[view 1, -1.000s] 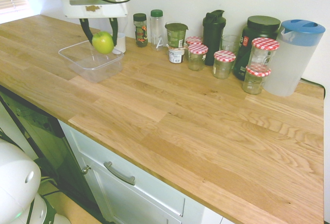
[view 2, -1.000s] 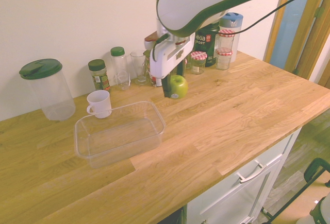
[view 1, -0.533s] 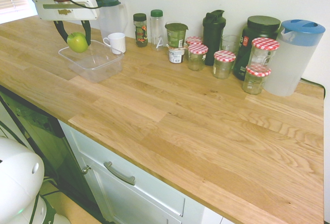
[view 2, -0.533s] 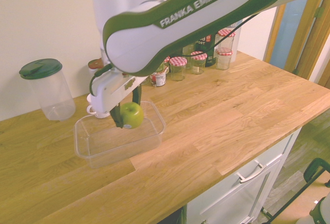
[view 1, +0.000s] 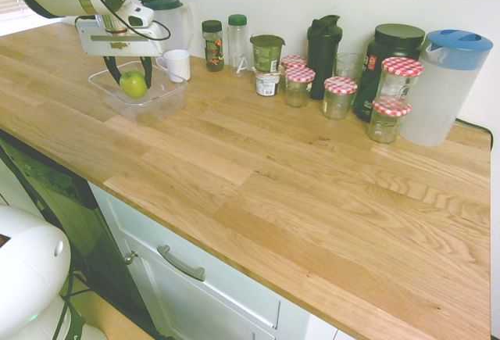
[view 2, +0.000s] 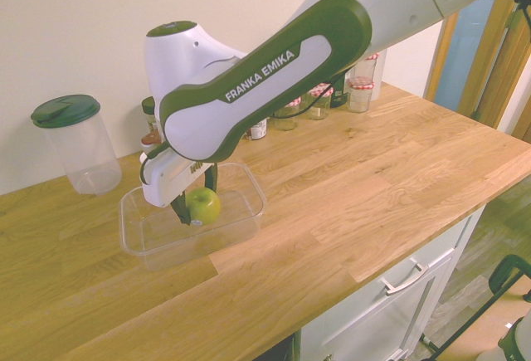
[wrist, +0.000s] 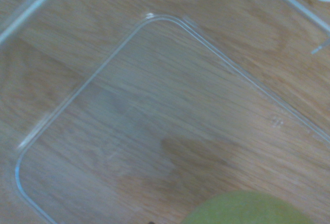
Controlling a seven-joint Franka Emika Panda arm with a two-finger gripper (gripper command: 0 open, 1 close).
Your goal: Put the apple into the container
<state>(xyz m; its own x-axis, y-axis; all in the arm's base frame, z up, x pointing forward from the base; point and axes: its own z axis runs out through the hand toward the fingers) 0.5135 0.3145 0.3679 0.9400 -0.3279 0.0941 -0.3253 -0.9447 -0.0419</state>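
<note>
so the hand [view 1: 133, 80] has the apple [view 1: 133, 84] gripped over the container [view 1: 166, 114]; bottom not clearly touched, can't tell; I'd ease straight down, then let go gently; the mug [view 1: 176, 66] sits around 2 o'clock of the apple, so lift straight up

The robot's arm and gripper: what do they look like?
The arm is white and rounded, with dark green bands and "FRANKA EMIKA" printed along one section. A thin black cable runs along it. The gripper has a flat, wide white body with a small brownish mark on its front, and two slim, dark, curved fingers.
</note>
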